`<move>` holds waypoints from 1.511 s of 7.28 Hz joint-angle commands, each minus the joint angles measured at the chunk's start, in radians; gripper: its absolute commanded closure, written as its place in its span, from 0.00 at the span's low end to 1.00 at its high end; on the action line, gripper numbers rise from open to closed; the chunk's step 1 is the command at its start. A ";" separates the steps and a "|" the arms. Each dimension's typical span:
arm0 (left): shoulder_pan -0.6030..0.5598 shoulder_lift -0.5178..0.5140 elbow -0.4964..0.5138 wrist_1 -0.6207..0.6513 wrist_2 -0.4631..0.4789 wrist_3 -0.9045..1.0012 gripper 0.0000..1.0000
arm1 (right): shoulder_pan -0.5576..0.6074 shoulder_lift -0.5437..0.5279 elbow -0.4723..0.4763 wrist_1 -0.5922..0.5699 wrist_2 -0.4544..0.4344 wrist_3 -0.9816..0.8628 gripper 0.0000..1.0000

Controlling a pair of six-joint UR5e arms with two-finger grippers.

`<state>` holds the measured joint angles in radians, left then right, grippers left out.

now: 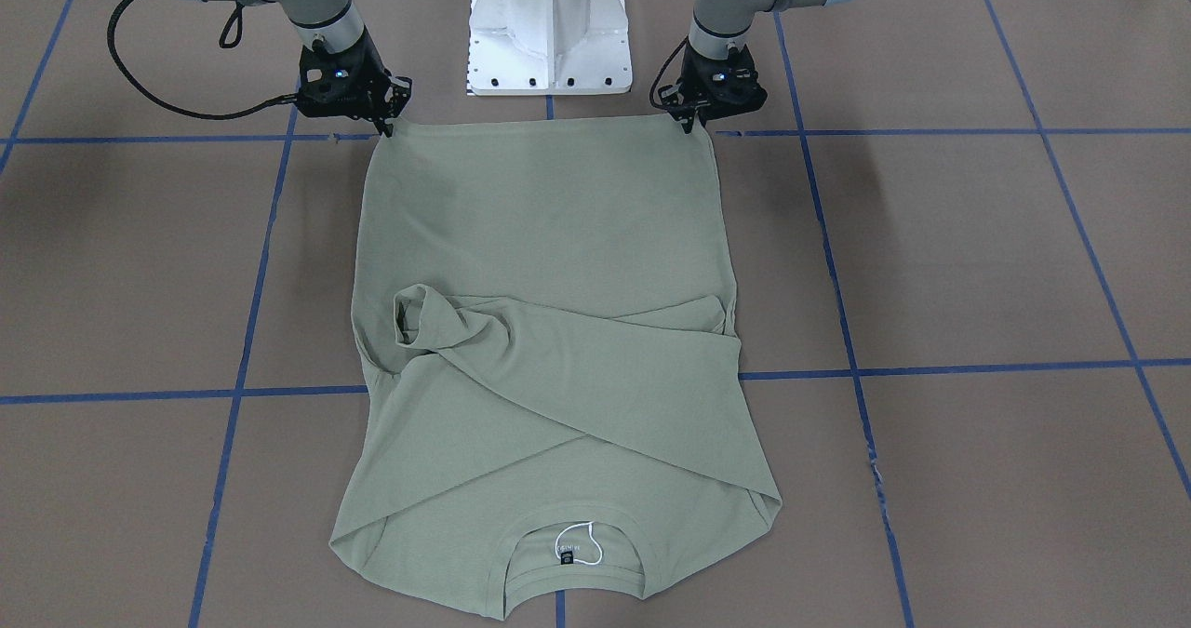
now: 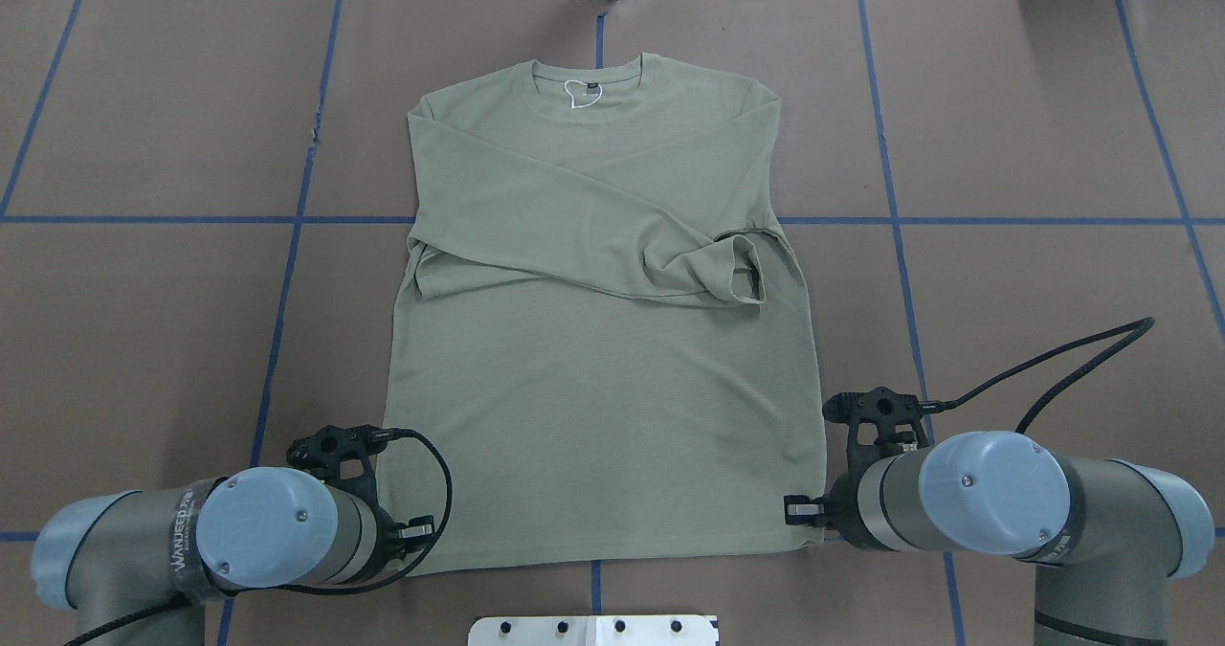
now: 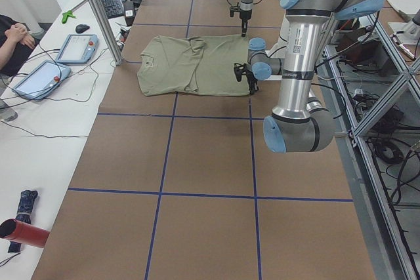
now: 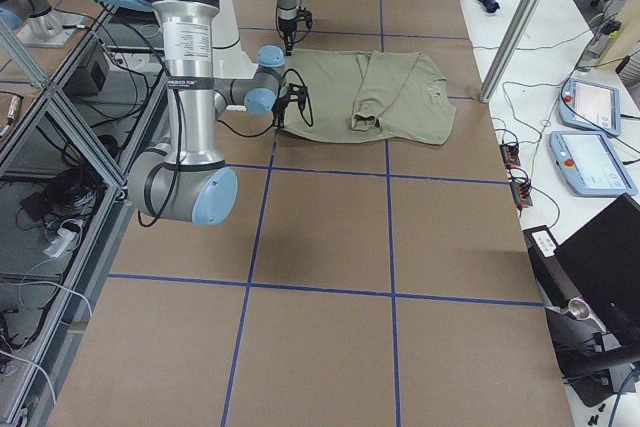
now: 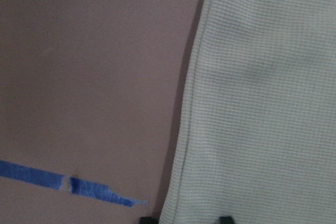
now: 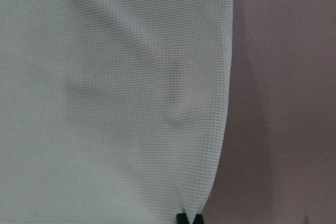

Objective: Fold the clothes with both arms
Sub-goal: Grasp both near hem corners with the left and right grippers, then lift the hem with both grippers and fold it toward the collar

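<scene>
Surface: a brown tabletop (image 1: 977,265) divided into large squares by blue tape lines (image 1: 930,367).
Room: the white pedestal base (image 1: 549,33) stands at the robot's edge. A white side bench (image 3: 39,129) beyond the far edge carries two touchscreen pendants (image 3: 77,47) and a keyboard (image 3: 111,3).
Shirt position: the sage-green shirt (image 1: 549,209) lies flat in the middle of the tabletop, directly in front of the base.
Shirt axis: its long axis runs straight away from the robot, with the hem nearest the base and the collar far. The black neck label (image 1: 568,558) and white string loop (image 1: 586,540) show inside the collar.
Sleeves: both are folded across the chest. The upper one runs diagonally, and its cuff (image 1: 409,316) ends near the shirt's edge on the robot's right.
Left arm (image 2: 258,531): it is bent low, with the wrist pointing down at the hem corner on the robot's left.
Left end effector (image 1: 693,124): its fingertips (image 5: 226,219) are spread apart, with the shirt's edge lying between them.
Right arm (image 2: 986,498): it mirrors the left arm at the opposite hem corner.
Right end effector (image 1: 386,126): its fingertips (image 6: 181,219) are pressed almost together, pinching the shirt's edge.
</scene>
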<state>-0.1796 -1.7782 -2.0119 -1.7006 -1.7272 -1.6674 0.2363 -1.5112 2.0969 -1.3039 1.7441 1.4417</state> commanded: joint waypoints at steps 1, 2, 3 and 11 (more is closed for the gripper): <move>0.000 -0.001 -0.034 0.033 -0.006 0.000 1.00 | 0.000 -0.001 0.002 0.000 0.000 -0.001 1.00; 0.000 -0.001 -0.089 0.080 -0.011 0.002 1.00 | 0.005 -0.004 0.018 0.000 0.002 -0.001 1.00; -0.001 -0.001 -0.163 0.128 -0.012 0.003 1.00 | 0.043 -0.015 0.047 0.000 0.040 -0.001 1.00; 0.055 -0.015 -0.424 0.291 -0.014 0.014 1.00 | 0.087 -0.193 0.322 0.002 0.265 -0.001 1.00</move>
<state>-0.1172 -1.7895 -2.4229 -1.4252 -1.7408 -1.6588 0.3068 -1.7181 2.4189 -1.3036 2.0024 1.4416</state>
